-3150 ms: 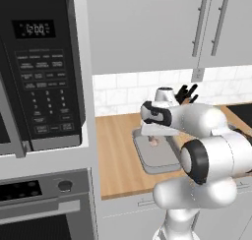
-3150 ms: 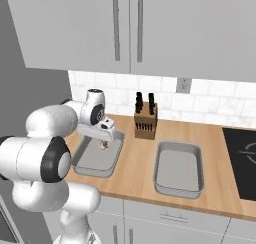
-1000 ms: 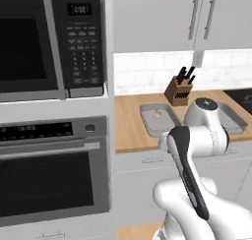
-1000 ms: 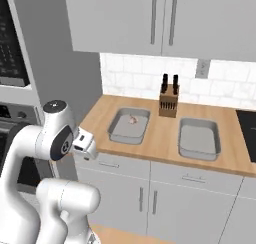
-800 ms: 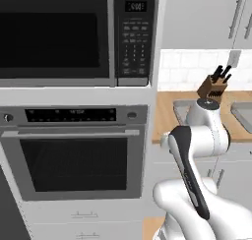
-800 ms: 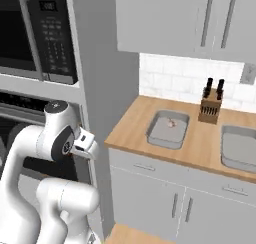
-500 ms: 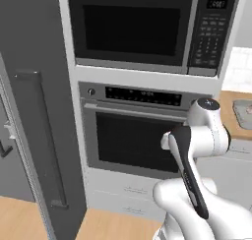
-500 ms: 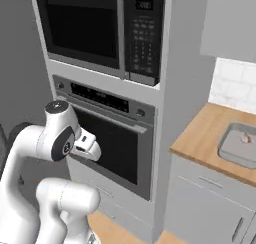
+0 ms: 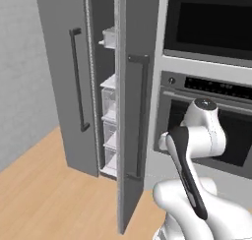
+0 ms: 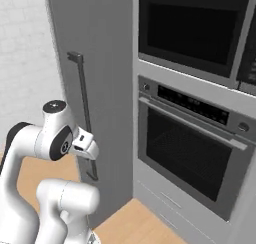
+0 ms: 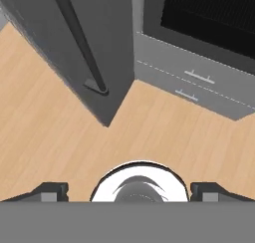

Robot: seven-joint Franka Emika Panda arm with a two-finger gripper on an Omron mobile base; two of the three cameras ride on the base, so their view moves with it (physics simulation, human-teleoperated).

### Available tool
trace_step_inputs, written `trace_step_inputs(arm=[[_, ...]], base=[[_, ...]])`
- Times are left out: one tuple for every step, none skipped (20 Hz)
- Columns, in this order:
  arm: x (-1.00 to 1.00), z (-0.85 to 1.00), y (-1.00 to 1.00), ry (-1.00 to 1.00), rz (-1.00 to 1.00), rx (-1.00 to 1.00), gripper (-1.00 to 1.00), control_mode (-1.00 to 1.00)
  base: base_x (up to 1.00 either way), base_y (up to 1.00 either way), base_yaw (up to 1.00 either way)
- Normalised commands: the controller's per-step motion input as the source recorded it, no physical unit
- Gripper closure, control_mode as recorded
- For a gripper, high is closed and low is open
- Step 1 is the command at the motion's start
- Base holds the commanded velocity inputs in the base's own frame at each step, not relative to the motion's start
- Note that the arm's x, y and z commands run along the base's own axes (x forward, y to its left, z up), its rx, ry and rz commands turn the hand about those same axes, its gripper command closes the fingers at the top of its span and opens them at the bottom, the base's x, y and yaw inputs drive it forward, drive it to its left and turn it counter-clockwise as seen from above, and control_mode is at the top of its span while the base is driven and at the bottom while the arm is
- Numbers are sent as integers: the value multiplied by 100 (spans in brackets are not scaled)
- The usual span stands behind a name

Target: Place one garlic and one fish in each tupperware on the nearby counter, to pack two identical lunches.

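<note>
Garlic, fish: no bulb or fish can be made out; judged to be kept in the fridge [image 9: 59, 62], so whatever the lunches lack would be fetched from there. The shelves [image 9: 109, 86] and clear bins seen through the gap are too small and dim to tell what they carry

Pincer [image 11: 129, 189]: the two dark tips [image 11: 50, 191] stand far apart at the bottom of the hand view with nothing between them, so it is wide open and carries nothing, as suits a hand about to pick something up. In the right base view the pincer [image 10: 85, 143] is tucked in close to the arm at mid height, pointing down and forward at the floor [image 11: 50, 122]; a folded arm like this probably serves driving, not reaching

Fridge door [image 9: 133, 111]: swung out toward the robot, edge-on, with its long dark handle [image 9: 143, 111] facing right; it stands between the arm and the shelves on the left, so a reach inside is judged to need the base further left

Oven [image 10: 195, 153]: built into the wall just right of the fridge, door closed, with two drawers [image 11: 194, 82] below; no part in the task
</note>
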Motion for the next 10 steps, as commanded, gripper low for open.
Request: trace_step_inputs(arm=[[0, 0, 0, 0, 0, 0, -100, 100], [0, 0, 0, 0, 0, 0, -100, 100], [0, 0, 0, 0, 0, 0, -100, 100], [0, 0, 0, 0, 0, 0, -100, 100], [0, 0, 0, 0, 0, 0, -100, 100], [0, 0, 0, 0, 0, 0, -100, 100], [0, 0, 0, 0, 0, 0, -100, 100], [0, 0, 0, 0, 0, 0, -100, 100], [0, 0, 0, 0, 0, 0, -100, 100], [0, 0, 0, 0, 0, 0, -100, 100]], base=[[-31, 100, 19], [-21, 100, 17], [-11, 100, 16], [0, 100, 14], [0, 100, 8], [18, 95, 0], [33, 100, -4], [54, 91, -16], [68, 96, -24], [71, 95, -28]])
